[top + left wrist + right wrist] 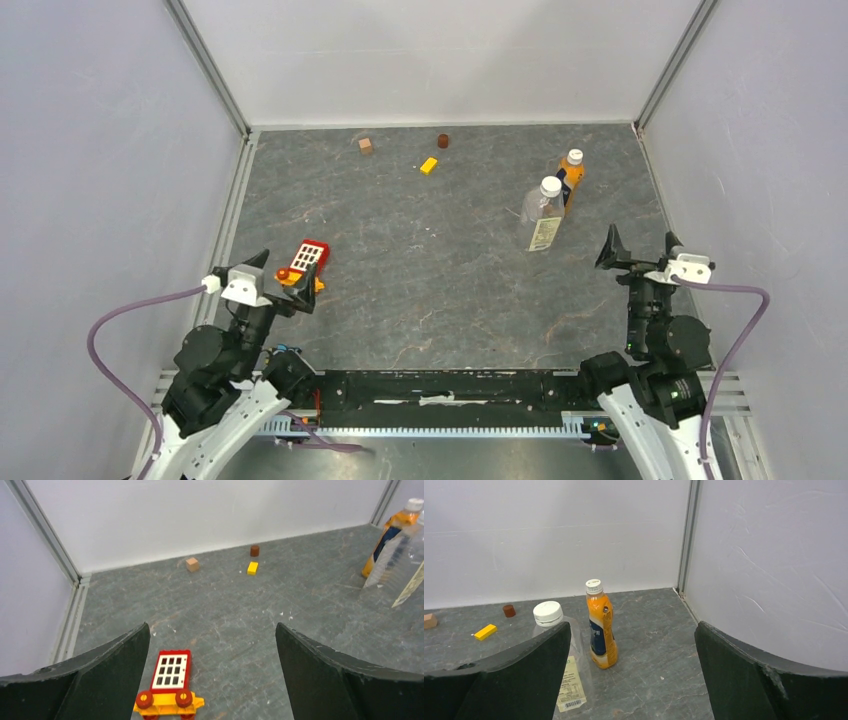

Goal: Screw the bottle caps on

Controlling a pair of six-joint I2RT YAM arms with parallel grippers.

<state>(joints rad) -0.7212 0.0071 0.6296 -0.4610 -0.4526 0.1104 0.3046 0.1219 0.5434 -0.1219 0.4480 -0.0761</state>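
Top external: the clear bottle (544, 222) stands on the table (440, 280) with a white cap (551, 186) on top. The orange bottle (570, 180), wearing a second cap (575, 157), is just behind it. The left gripper (285, 278) and right gripper (640, 240) gape wide, both empty. Left wrist: a toy (170, 680) lies well apart from the clear bottle (395, 575). Right wrist: the orange bottle (601, 630) stands just beside the clear bottle (571, 680).

- We count two bottles: the clear bottle (544, 222) and the orange bottle (570, 180), which stands just behind it.
- We count two white caps: one (551, 186) on the clear bottle and one (574, 156) on the orange bottle.
- We count one yellow block (429, 166), left of the clear bottle and farther back.
- We count one dark brown cylinder (443, 140), also back-left of the clear bottle.
- We count one tan cube (366, 146), farther left still.
- We count one red-and-yellow wheeled toy (305, 264), well to the clear bottle's left.
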